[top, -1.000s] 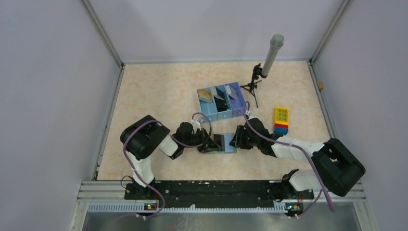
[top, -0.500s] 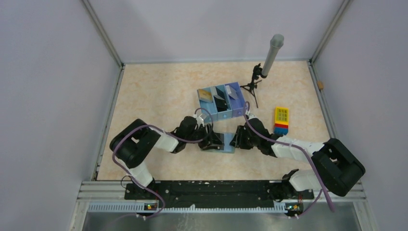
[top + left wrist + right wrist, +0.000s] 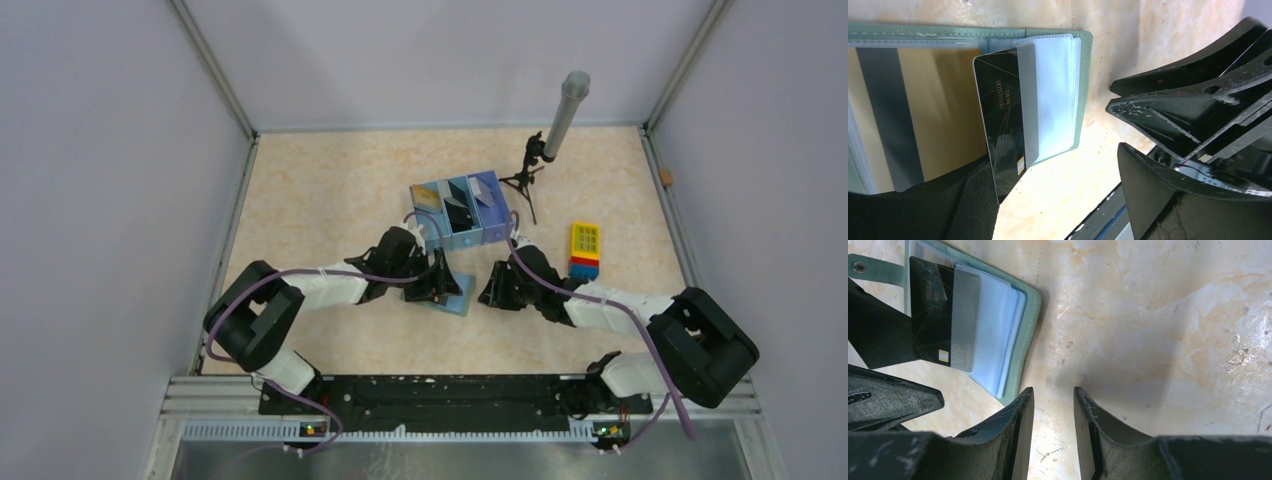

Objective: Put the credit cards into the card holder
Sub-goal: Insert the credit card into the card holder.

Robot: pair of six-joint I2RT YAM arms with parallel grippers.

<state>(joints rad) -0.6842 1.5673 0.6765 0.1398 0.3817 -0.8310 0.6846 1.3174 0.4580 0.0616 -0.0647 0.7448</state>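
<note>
The card holder (image 3: 459, 299) lies open on the table between my two grippers, grey-green at the rim (image 3: 1083, 90) and light blue inside (image 3: 998, 335). A gold credit card (image 3: 938, 110) with a grey stripe sits in its left sleeve. A black credit card (image 3: 1000, 115) is partly pushed into a clear sleeve, and its lower end (image 3: 930, 315) sticks out. My left gripper (image 3: 1058, 200) is open over the holder's near edge, one mesh pad (image 3: 968, 200) beside the black card's corner. My right gripper (image 3: 1053, 425) stands just right of the holder, open a narrow gap with only table between its fingers.
A blue three-compartment tray (image 3: 470, 238) with cards standing in it sits just behind the holder. A microphone on a small tripod (image 3: 545, 150) stands behind and to the right of the tray. A yellow toy block (image 3: 585, 248) lies to the right. Walls enclose the table.
My left gripper has opened and let go of the black card, and the left arm has moved slightly forward and to the left. The holder turned slightly. The right gripper stayed in place.
</note>
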